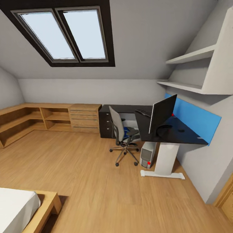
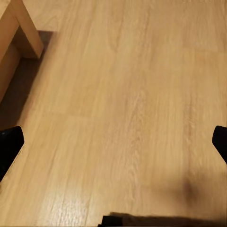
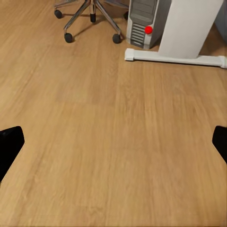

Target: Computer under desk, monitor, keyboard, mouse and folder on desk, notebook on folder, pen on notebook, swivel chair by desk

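Approach phase, well short of desk (image 1: 168, 131). Monitor (image 1: 161, 113) on top, computer (image 1: 148, 154) beneath, folder (image 1: 132, 132) on swivel chair (image 1: 121, 132). Left gripper (image 2: 113, 142) and right gripper (image 3: 113, 142) spread wide, empty. Next: close in on chair

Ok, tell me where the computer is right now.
The computer stands on the floor under the desk, right of the chair in the head view, beside the white leg.
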Motion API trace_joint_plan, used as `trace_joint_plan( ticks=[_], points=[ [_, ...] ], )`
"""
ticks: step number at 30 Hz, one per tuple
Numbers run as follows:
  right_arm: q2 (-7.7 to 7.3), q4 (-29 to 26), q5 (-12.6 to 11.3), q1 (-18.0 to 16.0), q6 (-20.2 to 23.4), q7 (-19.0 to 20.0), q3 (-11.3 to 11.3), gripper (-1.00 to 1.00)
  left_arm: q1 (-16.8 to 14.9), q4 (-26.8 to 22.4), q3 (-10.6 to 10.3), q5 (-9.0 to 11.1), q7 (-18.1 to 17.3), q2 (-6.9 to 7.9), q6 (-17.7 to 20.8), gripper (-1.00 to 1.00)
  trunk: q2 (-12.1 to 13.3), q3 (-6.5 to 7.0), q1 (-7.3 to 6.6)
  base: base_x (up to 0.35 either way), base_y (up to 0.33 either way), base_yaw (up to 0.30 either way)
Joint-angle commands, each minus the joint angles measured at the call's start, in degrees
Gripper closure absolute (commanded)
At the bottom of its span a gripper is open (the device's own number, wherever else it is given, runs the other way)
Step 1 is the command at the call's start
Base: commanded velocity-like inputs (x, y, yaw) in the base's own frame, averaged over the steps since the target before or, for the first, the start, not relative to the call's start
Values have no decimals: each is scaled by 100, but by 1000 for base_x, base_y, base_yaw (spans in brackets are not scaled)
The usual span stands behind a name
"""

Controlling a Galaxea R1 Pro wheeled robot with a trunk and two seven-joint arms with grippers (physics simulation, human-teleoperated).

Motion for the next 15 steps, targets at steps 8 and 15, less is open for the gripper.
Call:
trace_joint_plan(
  ticks=[8,15],
  points=[
    [15,11,7,-5,-17,6,20,-100,-2,0,11,3,-1,0,-11,-100,-4,-7,3,81,191,-87],
    [9,134,17,-5,-17,17,41,-100,-2,2,2,0,-9,3,-4,-100,-4,-7,3,2,11,-2]
  ],
)
